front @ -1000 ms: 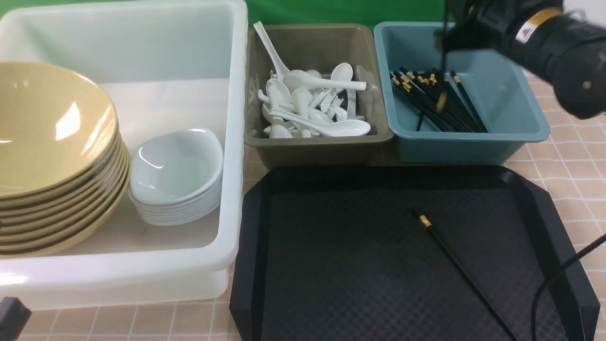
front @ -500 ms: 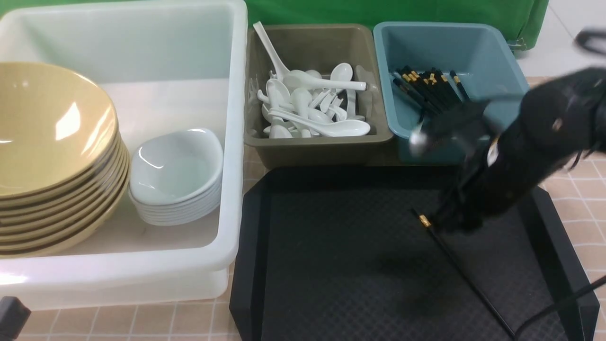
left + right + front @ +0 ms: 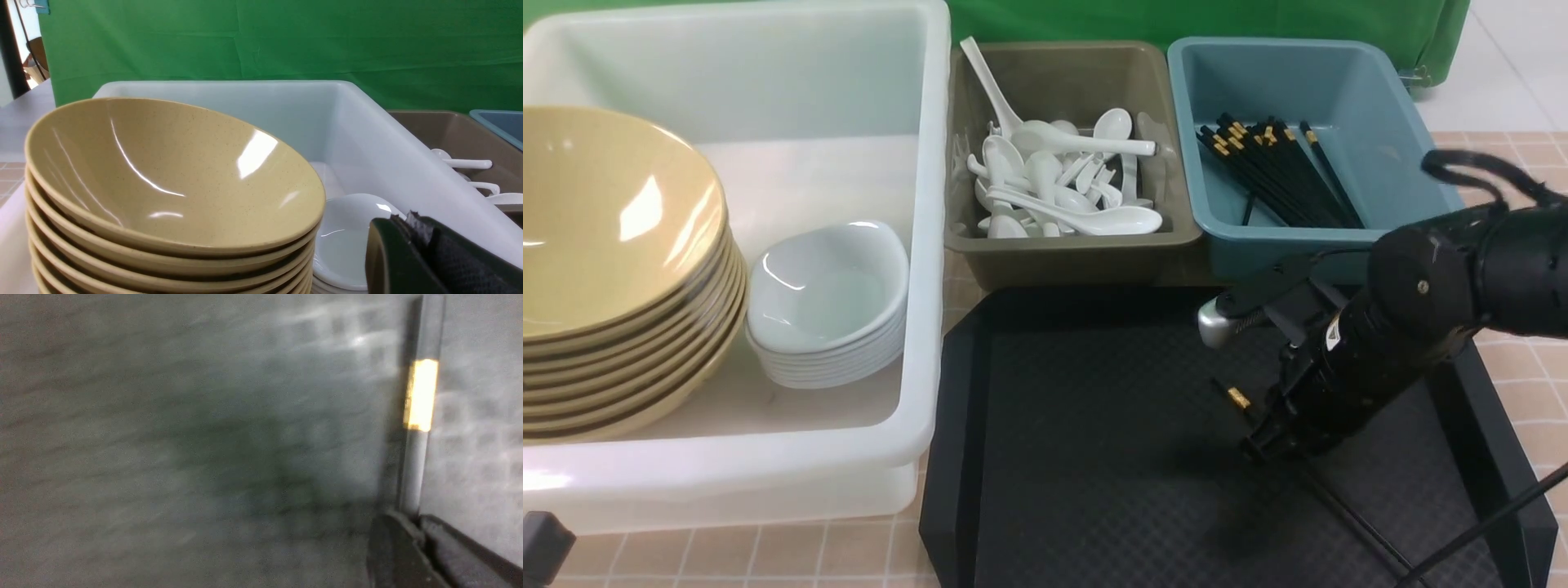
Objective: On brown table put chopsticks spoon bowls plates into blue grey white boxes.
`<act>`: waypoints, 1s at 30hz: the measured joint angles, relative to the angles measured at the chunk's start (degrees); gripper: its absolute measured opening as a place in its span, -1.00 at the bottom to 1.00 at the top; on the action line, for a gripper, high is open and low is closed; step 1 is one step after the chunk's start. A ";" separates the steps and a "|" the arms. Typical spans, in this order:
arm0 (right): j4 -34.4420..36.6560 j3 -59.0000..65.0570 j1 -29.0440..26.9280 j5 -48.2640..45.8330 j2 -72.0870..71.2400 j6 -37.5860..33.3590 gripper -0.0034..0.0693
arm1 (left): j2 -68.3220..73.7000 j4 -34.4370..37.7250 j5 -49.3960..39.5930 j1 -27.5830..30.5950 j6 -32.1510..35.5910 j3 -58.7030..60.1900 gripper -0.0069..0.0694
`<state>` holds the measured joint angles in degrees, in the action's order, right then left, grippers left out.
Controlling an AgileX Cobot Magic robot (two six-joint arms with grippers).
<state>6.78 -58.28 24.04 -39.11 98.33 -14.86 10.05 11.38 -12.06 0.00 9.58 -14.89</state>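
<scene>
On my left, the tub (image 3: pixel 923 245) holds stacked bowls (image 3: pixel 613 245) and plates (image 3: pixel 825 302); left gripper (image 3: pixel 421 253) is clenched on nothing. Spoons (image 3: pixel 1054 188) fill the grey bin (image 3: pixel 1070 245), chopsticks (image 3: pixel 1274 171) the blue bin (image 3: pixel 1405 212). On the tray (image 3: pixel 1094 457), right gripper (image 3: pixel 1262 441) pinches the last chopstick (image 3: pixel 1239 398).
</scene>
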 joint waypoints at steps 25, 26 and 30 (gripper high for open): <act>2.99 -6.75 -6.83 58.83 -14.58 -14.14 0.15 | 0.00 -2.00 -0.27 0.00 0.23 0.00 -0.81; 2.99 -6.75 -6.83 58.32 -15.11 -14.01 0.15 | 0.00 -2.00 -0.28 0.00 0.23 0.00 -0.81; 2.99 -6.75 -6.19 42.39 -30.90 -12.19 -0.03 | 0.00 -2.00 -0.40 0.00 0.23 0.00 -0.81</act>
<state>9.77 -65.03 17.85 3.28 67.43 -27.05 10.05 9.38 -12.46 0.00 9.81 -14.89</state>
